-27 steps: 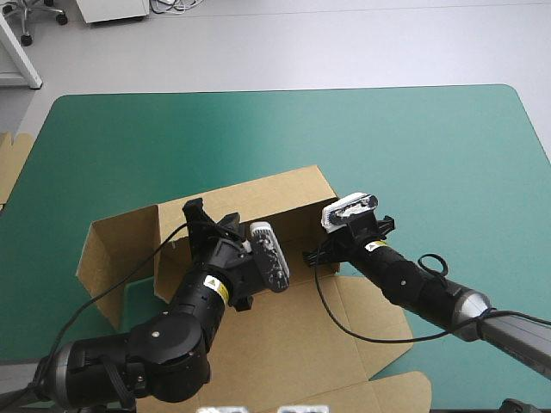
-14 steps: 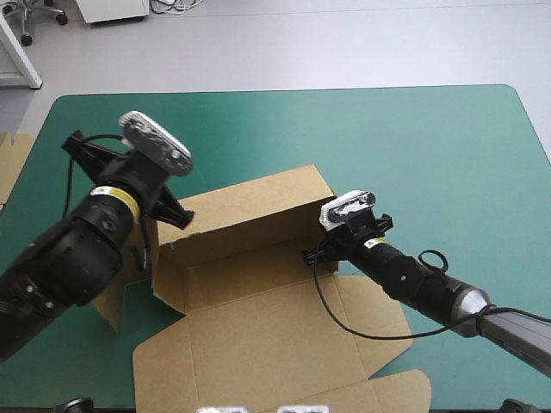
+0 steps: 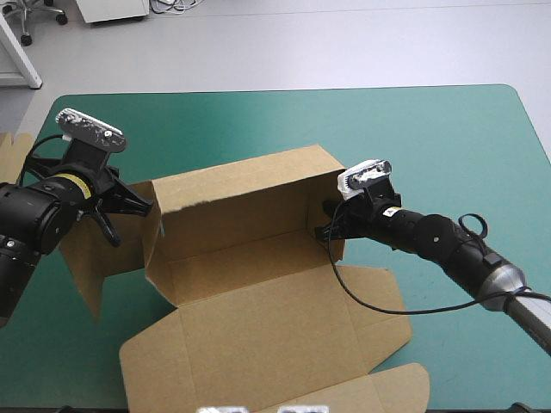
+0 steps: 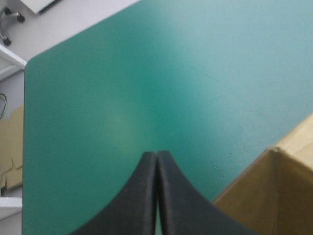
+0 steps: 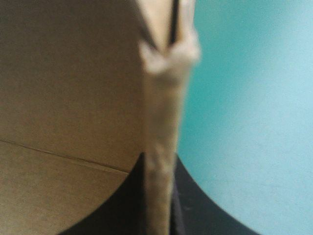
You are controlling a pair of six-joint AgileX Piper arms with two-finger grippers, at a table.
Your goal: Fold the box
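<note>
— Box, location?
— Middle of the desk, somewhat toward its left half, on the teal-green cover. Brown corrugated board, matte, creases sharp.
— Shape?
— Half raised. The long far wall stands upright with the floor panel in front of it. A wide flat sheet with tabbed flaps lies toward the near edge. The left end flap hangs outward and the right end wall stands up.
— Long axis?
— Runs across the desk, left to right, with the right end skewed a little toward the far edge. The open side faces up and toward the near edge.
— Right pincer?
— At the right end wall. Its black fingers are all but together, with the wall's edge pinched between them. That edge reads as two layers of board with a dark slit at its end.
— Left pincer?
— Closed on nothing. The two smooth curved fins meet in one pointed arch. It hangs over bare cover, just beside the box's far left corner.
— Anything else?
— More brown board at the desk's left edge, well apart from the box.
</note>
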